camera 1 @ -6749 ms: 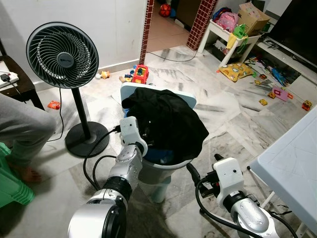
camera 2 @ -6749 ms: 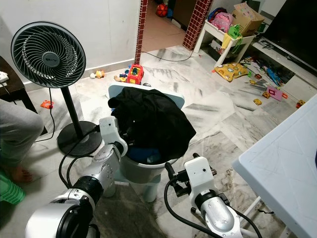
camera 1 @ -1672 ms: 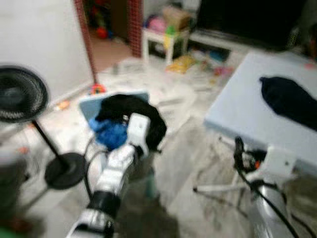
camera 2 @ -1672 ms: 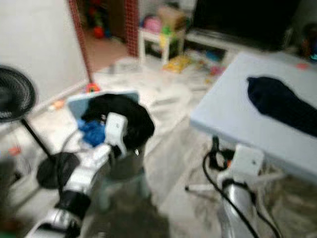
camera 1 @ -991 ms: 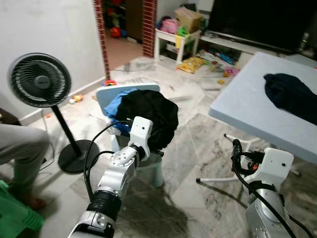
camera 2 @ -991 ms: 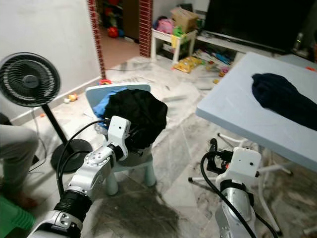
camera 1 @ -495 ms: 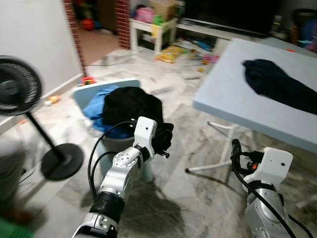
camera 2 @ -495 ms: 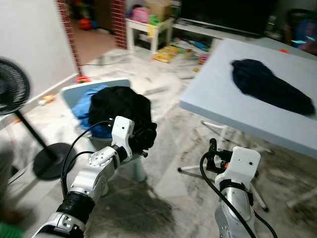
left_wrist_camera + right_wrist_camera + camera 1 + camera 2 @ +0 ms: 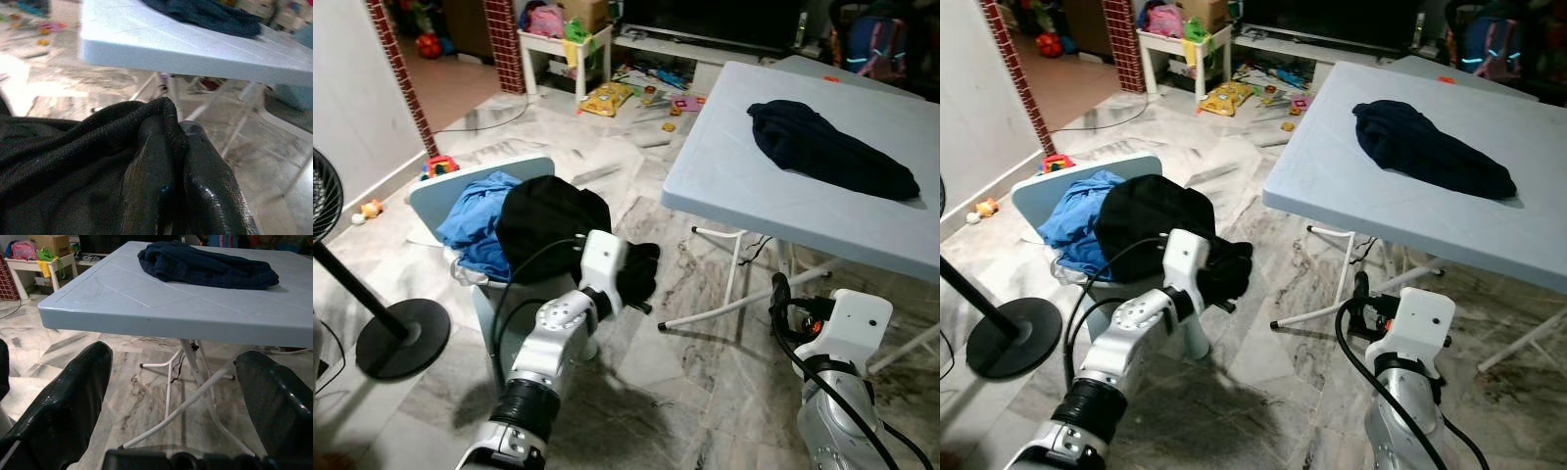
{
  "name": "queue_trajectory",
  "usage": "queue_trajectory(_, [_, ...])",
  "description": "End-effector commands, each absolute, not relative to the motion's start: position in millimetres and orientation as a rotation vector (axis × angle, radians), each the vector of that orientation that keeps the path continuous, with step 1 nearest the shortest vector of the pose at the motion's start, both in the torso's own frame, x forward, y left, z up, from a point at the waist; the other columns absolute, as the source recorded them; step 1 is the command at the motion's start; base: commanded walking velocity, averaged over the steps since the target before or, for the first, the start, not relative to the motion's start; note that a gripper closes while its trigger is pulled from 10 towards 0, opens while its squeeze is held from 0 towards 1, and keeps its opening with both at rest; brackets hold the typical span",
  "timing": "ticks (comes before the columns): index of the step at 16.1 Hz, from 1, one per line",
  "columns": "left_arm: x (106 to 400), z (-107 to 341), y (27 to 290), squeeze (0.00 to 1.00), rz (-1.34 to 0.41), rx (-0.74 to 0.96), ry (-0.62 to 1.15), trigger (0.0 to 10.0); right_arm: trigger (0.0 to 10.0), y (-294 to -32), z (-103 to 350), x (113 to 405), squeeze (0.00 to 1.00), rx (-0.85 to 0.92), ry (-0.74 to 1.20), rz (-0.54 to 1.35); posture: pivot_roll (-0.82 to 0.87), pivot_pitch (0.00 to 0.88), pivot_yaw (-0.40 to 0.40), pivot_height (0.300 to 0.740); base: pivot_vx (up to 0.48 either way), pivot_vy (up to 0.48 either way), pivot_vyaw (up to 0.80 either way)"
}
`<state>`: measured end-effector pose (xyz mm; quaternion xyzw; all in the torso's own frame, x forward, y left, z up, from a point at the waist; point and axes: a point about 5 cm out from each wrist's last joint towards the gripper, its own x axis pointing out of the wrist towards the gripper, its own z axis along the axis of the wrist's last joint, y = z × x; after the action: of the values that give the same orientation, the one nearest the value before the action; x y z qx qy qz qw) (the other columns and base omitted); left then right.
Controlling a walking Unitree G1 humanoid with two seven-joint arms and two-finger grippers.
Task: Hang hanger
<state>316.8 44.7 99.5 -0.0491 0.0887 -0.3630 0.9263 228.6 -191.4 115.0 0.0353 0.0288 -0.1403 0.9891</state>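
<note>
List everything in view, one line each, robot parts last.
black garment: one, black, heaped on the chair, a fold pulled out by the left gripper
blue garment: one, blue, on the chair beside the black one
chair: one, pale blue, on the marble floor
table: one, pale blue, robot's right
dark garment: one, navy, on the table
fan: one, black, far left
left gripper: shut on black garment
right gripper: open, empty, low before the table

No text, label, brand or number can be read anywhere in these pictures. The toys and boxes at the top are too small to show lettering.
</note>
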Motion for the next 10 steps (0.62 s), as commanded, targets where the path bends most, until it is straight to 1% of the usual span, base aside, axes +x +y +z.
queue_trajectory(1, [311.7, 105.5, 34.2, 0.0, -0.81, -0.066, 0.139, 10.0, 10.0, -194.4, 116.1, 228.4, 0.0, 0.06, 0.053, -0.291, -0.04, 0.004, -0.068, 0.74, 0.0, 0.0, -0.8])
queue_trajectory(3, [311.1, 105.8, 35.1, 0.0, -0.807, -0.046, 0.127, 10.0, 10.0, -199.2, 120.4, 227.0, 0.0, 0.036, 0.027, -0.308, -0.04, 0.004, -0.067, 0.74, 0.0, 0.0, -0.8])
queue_trajectory(5, [315.8, 103.9, 54.1, 0.0, -0.726, -0.004, 0.113, 10.0, 10.0, -220.6, 127.1, 219.4, 0.0, -0.019, 0.003, -0.377, -0.03, 0.006, -0.065, 0.74, 0.0, 0.0, -0.8])
queue_trajectory(6, [319.8, 102.9, 71.5, 0.0, -0.676, 0.003, 0.115, 10.0, 10.0, -240.1, 130.0, 212.3, 0.0, -0.054, -0.002, -0.45, -0.03, 0.009, -0.063, 0.74, 0.0, 0.0, -0.8])
queue_trajectory(7, [321.5, 104.1, 80.7, 0.0, -0.648, -0.006, 0.11, 10.0, 10.0, -249.5, 130.8, 208.1, 0.0, -0.063, 0.0, -0.482, -0.03, 0.01, -0.062, 0.74, 0.0, 0.0, -0.8])
queue_trajectory(8, [322.8, 106.8, 88.4, 0.0, -0.62, -0.04, 0.096, 10.0, 10.0, -257.3, 130.3, 204.1, 0.0, -0.066, 0.006, -0.508, -0.03, 0.011, -0.062, 0.74, 0.0, 0.0, -0.8])
queue_trajectory(9, [322.3, 110.0, 95.7, 0.0, -0.599, -0.126, 0.091, 10.0, 10.0, -266.0, 128.7, 198.5, 0.0, -0.078, 0.017, -0.54, -0.03, 0.011, -0.062, 0.74, 0.0, 0.0, -0.8])
queue_trajectory(10, [322.2, 107.7, 110.7, 0.0, -0.534, -0.194, 0.131, 10.0, 10.0, -275.5, 126.6, 190.5, 0.0, -0.084, 0.032, -0.567, -0.03, 0.012, -0.061, 0.74, 0.0, 0.0, -0.8])
